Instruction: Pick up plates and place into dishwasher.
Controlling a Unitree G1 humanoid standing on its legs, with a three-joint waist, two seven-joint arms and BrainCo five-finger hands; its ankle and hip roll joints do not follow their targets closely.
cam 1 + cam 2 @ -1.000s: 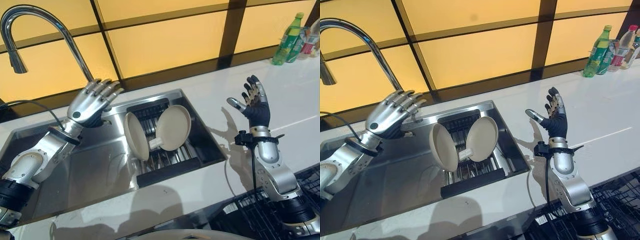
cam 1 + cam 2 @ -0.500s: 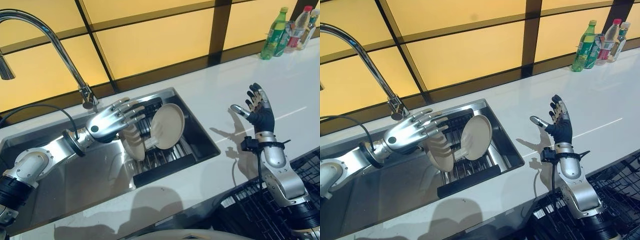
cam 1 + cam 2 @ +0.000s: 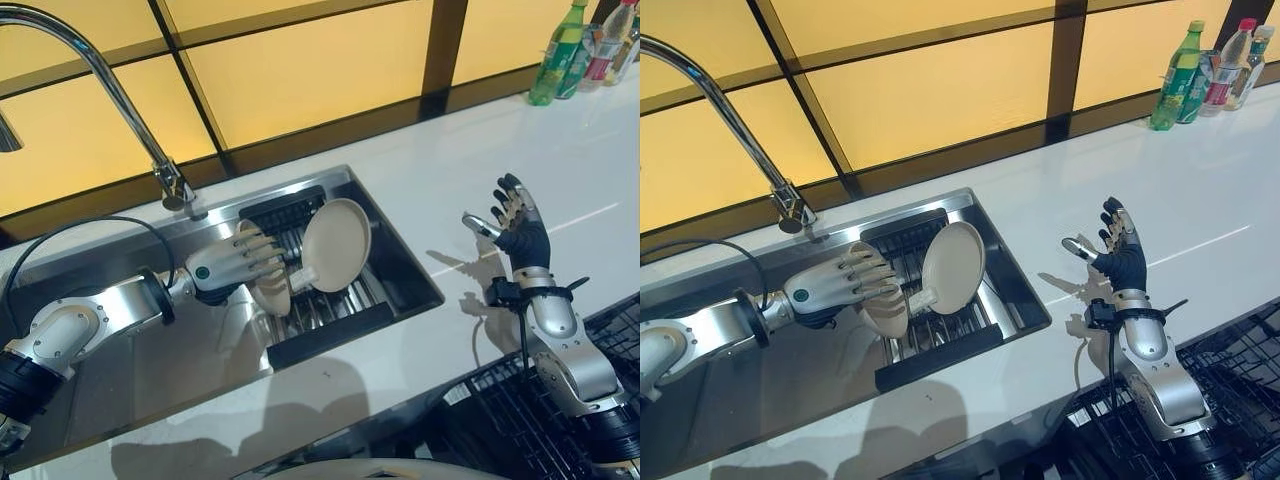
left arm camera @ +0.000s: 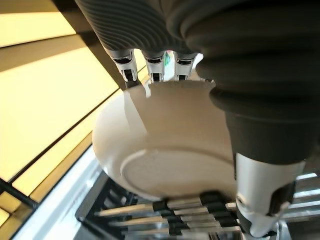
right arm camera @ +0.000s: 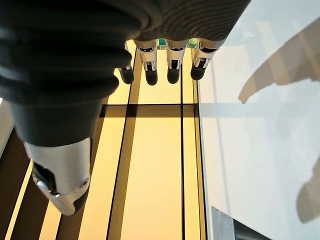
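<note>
Cream ceramic, by the look of it: two plates stand on edge in the dark rack [image 3: 325,330] set in the steel sink [image 3: 120,350]. Such ware is stiff, moderately heavy, glazed and slippery, and it would chip or crack against steel if dropped. The sound hold is across the rim, fingers on one face and thumb on the other, high on the edge so the plate lifts straight out of its slot.

The left hand [image 3: 222,268] is at the near plate [image 3: 270,290], at about 9 o'clock from the far plate [image 3: 337,244]. In the left wrist view its fingers [image 4: 155,67] reach over the plate's top rim and its thumb [image 4: 260,200] runs down the underside; they appear to bracket the rim, though whether they are pinching it yet is hard to tell. The right hand [image 3: 517,228] is raised over the white counter [image 3: 420,190] at about 3 o'clock from the sink, fingers spread and loosely bent, holding nothing.

A second ago the left hand hung by the faucet [image 3: 110,95] at about 10 o'clock from the plates, fingers straight; half a second ago it was above the near plate. Now it is lower and on it. The plates look unmoved, and the right hand has lowered slightly, fingers still spread.
</note>
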